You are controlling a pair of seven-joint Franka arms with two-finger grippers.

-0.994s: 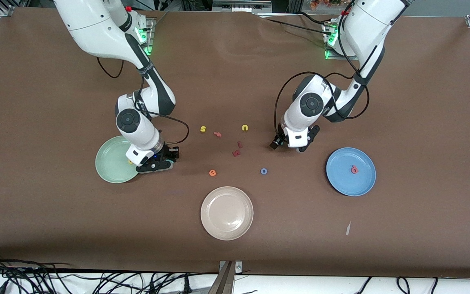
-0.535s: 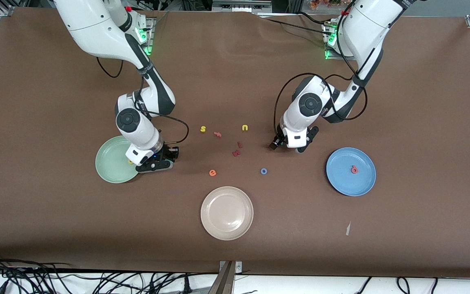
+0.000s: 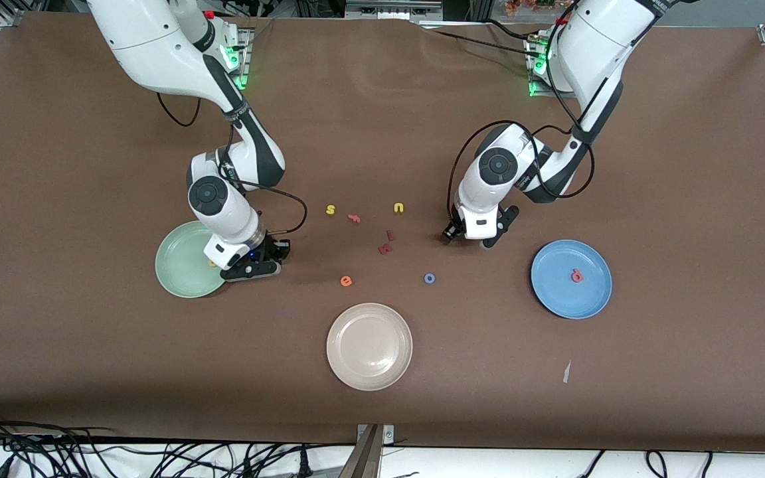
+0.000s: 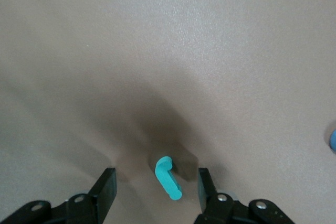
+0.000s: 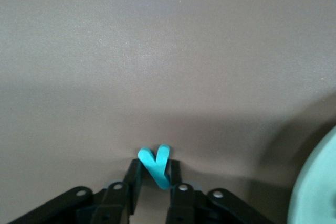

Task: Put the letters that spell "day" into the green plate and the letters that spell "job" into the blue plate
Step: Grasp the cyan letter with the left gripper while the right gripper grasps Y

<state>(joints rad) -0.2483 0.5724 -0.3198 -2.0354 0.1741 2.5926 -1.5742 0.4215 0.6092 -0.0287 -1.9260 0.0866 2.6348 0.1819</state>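
Teal foam y [image 5: 155,165] sits between the right tool [image 5: 156,178] fingers, low on the brown desk [image 3: 382,133] beside the pale mint-green plate [image 3: 180,265]; a thin hold could let it twist free. Left tool [image 4: 156,190] fingers stand apart around the teal foam j [image 4: 168,178], lying nearer one finger, which could nudge it away.

Front camera: high up, facing both arm bases, looking steeply down on the whole brown surface [image 3: 688,166]; distant, everything small.
Left wrist camera: rides above the left pincer [image 4: 157,187], looks down past its fingers [image 4: 105,187]; very close to the surface, a teal hook letter [image 4: 168,178] between the tips.
Right wrist camera: rides above the right pincer [image 5: 156,179], equally close; a teal y [image 5: 156,165] at the tips, the green plate [image 5: 320,187] at the frame's edge.
Shared: front and right wrist both show the green plate [image 3: 180,262]; the wrist cameras share only bare brown surface.
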